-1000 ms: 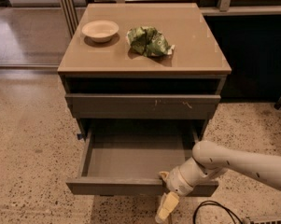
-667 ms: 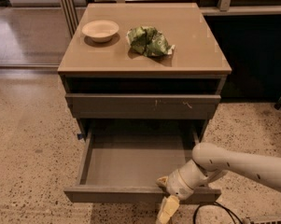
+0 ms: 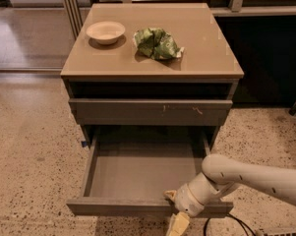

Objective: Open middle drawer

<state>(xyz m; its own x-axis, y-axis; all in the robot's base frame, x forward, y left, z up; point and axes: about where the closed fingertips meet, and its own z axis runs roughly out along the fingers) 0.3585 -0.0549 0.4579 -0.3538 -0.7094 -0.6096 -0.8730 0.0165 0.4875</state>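
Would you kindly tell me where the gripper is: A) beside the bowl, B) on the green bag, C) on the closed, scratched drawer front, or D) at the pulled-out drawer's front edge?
D: the gripper sits at the front edge of the open middle drawer, right of its centre.

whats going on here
A robot arm is working on the middle drawer of a small cabinet. The gripper is at the drawer's front edge, right of centre, wide open. The drawer stands well out, its grey interior empty. The drawer front above it is shut. On the cabinet top sit a pale bowl and a crumpled green bag.
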